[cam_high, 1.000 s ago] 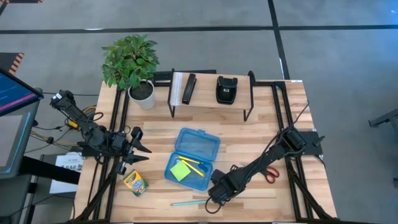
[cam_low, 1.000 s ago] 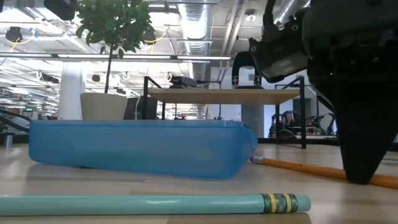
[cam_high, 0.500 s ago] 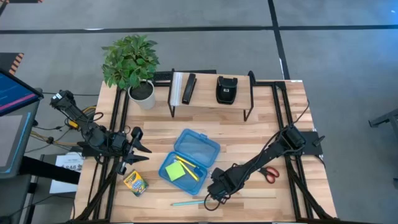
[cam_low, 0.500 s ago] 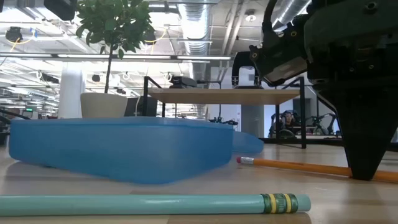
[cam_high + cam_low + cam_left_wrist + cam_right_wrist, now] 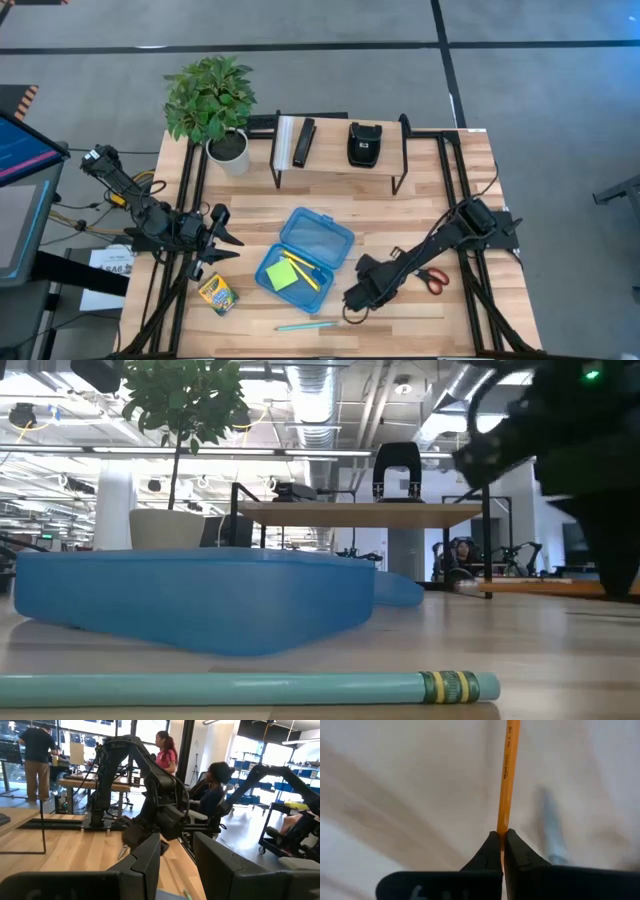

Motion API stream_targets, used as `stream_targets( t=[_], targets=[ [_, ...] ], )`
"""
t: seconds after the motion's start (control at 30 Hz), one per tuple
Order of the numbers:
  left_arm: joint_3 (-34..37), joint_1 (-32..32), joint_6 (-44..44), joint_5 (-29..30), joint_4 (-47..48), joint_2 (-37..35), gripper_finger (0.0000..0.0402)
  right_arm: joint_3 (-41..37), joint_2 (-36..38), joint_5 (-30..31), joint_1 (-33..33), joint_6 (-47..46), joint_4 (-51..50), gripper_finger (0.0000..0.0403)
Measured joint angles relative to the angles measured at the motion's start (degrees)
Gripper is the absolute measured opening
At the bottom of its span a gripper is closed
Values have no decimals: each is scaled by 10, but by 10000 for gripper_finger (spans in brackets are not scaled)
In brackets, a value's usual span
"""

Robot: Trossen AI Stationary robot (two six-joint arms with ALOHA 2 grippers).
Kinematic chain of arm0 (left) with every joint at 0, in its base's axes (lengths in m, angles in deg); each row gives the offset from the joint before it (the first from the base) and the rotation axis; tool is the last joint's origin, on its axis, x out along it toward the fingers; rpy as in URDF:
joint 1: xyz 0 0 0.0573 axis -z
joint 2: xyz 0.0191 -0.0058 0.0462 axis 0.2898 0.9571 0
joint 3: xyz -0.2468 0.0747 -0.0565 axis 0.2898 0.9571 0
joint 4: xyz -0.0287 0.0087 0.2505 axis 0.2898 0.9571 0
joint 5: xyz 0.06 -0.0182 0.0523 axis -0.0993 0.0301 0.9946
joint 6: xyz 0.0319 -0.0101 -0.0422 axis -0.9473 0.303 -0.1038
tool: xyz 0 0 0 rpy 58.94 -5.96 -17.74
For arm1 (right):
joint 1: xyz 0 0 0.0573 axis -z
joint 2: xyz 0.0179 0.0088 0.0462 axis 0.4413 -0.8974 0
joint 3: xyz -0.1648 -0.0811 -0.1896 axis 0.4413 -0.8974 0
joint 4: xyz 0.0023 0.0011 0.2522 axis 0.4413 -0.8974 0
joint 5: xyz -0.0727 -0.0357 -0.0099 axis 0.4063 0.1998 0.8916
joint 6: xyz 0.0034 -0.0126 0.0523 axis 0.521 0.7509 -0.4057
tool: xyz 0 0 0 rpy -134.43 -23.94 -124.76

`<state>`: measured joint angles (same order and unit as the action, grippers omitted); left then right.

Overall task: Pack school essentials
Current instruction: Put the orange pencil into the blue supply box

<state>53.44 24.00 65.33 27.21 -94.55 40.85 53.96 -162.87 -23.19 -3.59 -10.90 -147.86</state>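
While the right gripper (image 5: 502, 840) pinches one orange pencil (image 5: 507, 775), one teal pencil (image 5: 306, 325), one crayon box (image 5: 216, 294).

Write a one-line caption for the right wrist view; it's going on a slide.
Right gripper pinches an orange pencil between its fingertips, lifted above the blurred wooden table.

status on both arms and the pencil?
Right gripper shut on orange pencil, lifted off the table right of the blue box. Left gripper open, idle at the left edge. Nothing blocking the box.
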Motion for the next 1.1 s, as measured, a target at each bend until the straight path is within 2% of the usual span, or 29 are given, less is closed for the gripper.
stream_targets(
  t=[0.2,0.3,0.47,0.67,0.77,0.9,1.1],
  targets=[
    [0,0,0,0,0,0,107,1,43,24,0,0,33,3],
    [0,0,0,2,0,0,107,2,73,53,1,15,94,3],
    [0,0,-2,15,-1,0,107,3,102,91,28,104,257,2],
    [0,0,-2,14,-2,0,107,11,79,74,94,227,410,2],
    [0,0,-2,14,0,0,107,38,53,64,120,272,398,2],
    [0,0,-2,11,2,0,107,115,7,35,143,322,403,2],
    [0,0,-2,11,5,0,107,216,-75,-1,149,352,312,3]
  ],
)
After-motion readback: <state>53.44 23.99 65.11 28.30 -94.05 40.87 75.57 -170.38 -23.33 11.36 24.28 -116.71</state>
